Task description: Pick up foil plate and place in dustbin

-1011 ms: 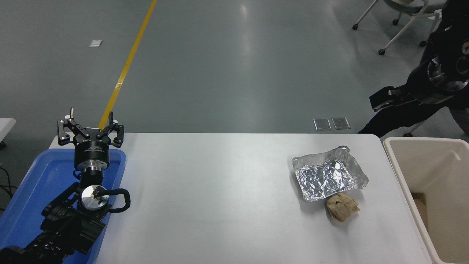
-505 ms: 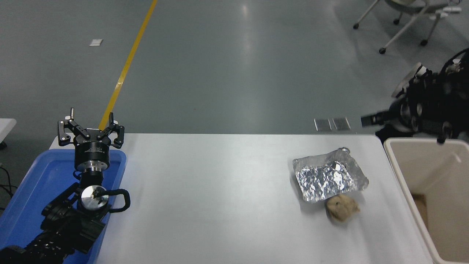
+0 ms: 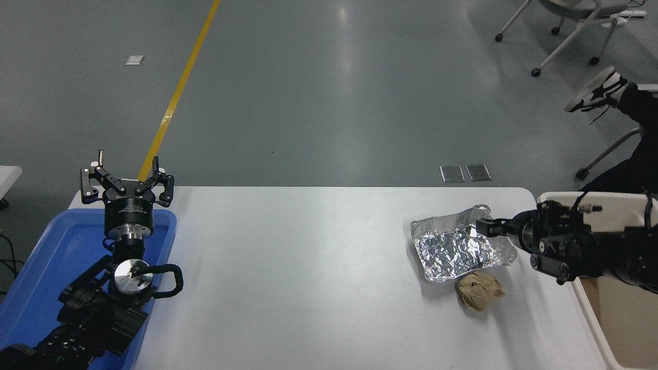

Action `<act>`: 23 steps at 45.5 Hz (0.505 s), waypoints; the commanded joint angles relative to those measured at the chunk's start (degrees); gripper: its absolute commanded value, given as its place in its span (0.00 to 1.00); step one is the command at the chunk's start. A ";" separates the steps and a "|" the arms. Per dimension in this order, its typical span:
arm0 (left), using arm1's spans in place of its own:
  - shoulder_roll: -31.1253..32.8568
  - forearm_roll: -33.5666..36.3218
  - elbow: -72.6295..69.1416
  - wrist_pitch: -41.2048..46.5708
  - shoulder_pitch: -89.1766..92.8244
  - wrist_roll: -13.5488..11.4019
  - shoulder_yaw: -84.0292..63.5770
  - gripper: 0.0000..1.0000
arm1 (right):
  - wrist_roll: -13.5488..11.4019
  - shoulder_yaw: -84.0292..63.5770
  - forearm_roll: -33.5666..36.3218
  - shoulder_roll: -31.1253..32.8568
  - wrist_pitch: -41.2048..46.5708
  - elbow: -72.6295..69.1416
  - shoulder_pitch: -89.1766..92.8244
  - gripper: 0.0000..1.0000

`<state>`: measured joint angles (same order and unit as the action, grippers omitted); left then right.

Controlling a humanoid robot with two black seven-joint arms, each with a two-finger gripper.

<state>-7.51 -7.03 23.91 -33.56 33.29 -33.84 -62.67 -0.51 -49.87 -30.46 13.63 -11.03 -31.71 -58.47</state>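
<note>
The foil plate (image 3: 455, 249), shiny, silver and crinkled, lies on the white table (image 3: 308, 282) towards its right side. My right gripper (image 3: 487, 227) reaches in from the right edge, across the beige dustbin (image 3: 601, 329), and its tip sits at the plate's far right corner. It is open and still above the foil, not touching it. The dustbin stands just off the table's right end, partly hidden by my right arm. My left gripper (image 3: 127, 177) is parked open at the lower left.
A crumpled brown paper ball (image 3: 479, 290) lies right in front of the foil plate. A shallow blue tray (image 3: 46, 267) sits under my left arm at the table's left end. A person's shoe (image 3: 596, 90) and wheeled chairs (image 3: 560, 36) show at the top right.
My right arm has swung down from above the far right corner to a little above the table, and its tip has come down near the foil plate's right corner. The plate and left arm stayed still.
</note>
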 commanded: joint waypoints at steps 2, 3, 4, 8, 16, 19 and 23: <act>-0.05 0.00 0.00 -0.01 0.02 0.01 0.00 0.99 | -0.01 1.27 -0.12 -1.50 -1.98 3.33 4.07 0.93; -0.05 0.00 0.00 -0.01 0.02 0.01 0.00 0.99 | -0.01 1.18 -0.21 -1.50 -1.98 3.41 4.07 0.89; -0.05 0.00 0.00 -0.01 0.02 0.01 0.00 0.99 | -0.01 1.18 -0.21 -1.50 -1.98 3.41 4.15 0.83; 0.13 0.00 0.00 -0.01 0.02 0.01 0.00 0.99 | -0.10 1.18 -0.56 -1.59 -2.07 4.12 4.50 0.57; -0.05 0.00 0.00 -0.01 -0.07 0.01 0.00 0.99 | -0.10 1.18 -0.65 -1.94 -2.07 4.29 4.94 0.48; 0.13 0.00 0.00 -0.01 0.02 0.01 0.00 0.99 | -0.10 1.10 -0.74 -1.94 -2.07 4.29 5.03 0.45; -0.05 0.00 0.00 -0.01 -0.07 0.01 0.00 0.99 | -0.01 1.09 -0.74 -2.03 -2.16 4.21 5.12 0.35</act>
<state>-7.51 -7.03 23.91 -33.56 33.29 -33.84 -62.67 -0.60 -48.82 -31.03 11.93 -12.92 -27.93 -54.10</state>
